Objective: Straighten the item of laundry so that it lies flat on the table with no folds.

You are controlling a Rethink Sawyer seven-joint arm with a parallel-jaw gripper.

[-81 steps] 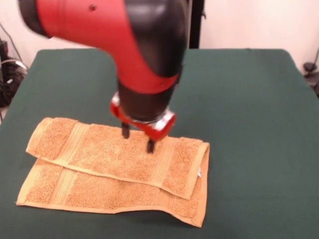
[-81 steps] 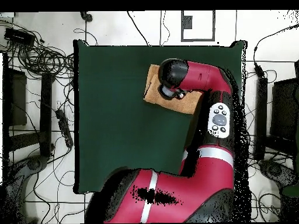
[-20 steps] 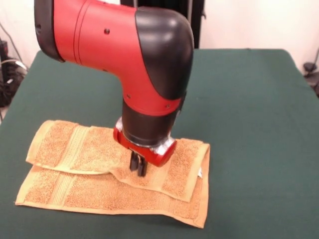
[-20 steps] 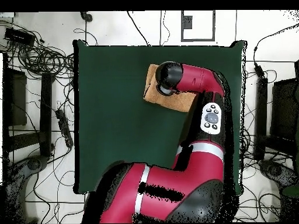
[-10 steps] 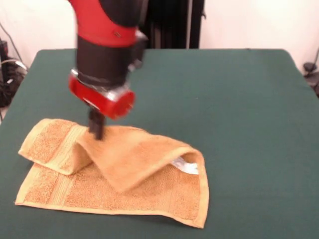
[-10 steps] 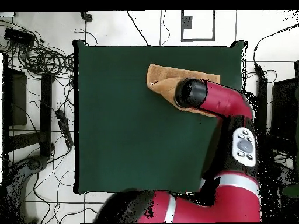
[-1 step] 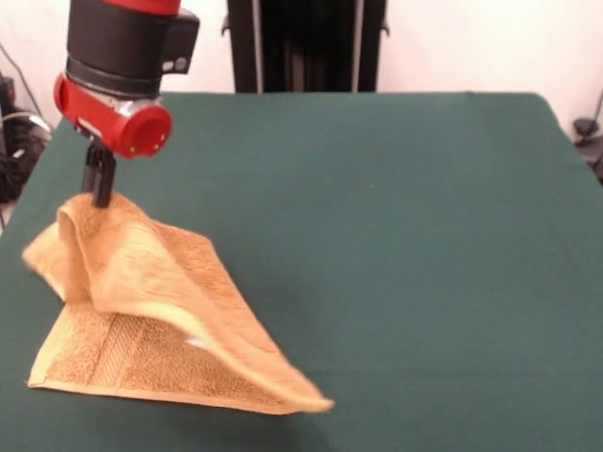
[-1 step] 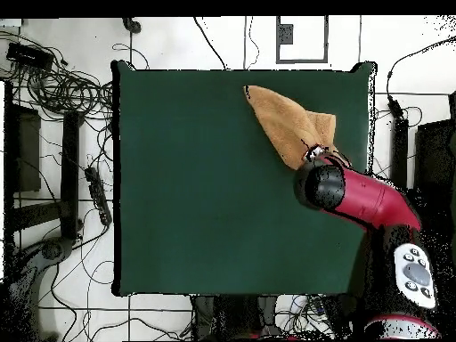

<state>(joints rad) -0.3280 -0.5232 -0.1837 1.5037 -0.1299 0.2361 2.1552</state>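
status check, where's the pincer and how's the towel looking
Pincer shut on towel, holding one part up. Towel tented, one edge down on table, not flat. Nothing in the way.

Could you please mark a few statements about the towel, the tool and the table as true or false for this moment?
1. The tool is shut on the towel. True.
2. The towel lies fully flat on the table. False: one part is lifted into a sloping fold.
3. The towel sits at the middle of the table. False: it is near one corner.
4. Part of the towel rests on the table. True.
5. The table is covered in dark green cloth. True.
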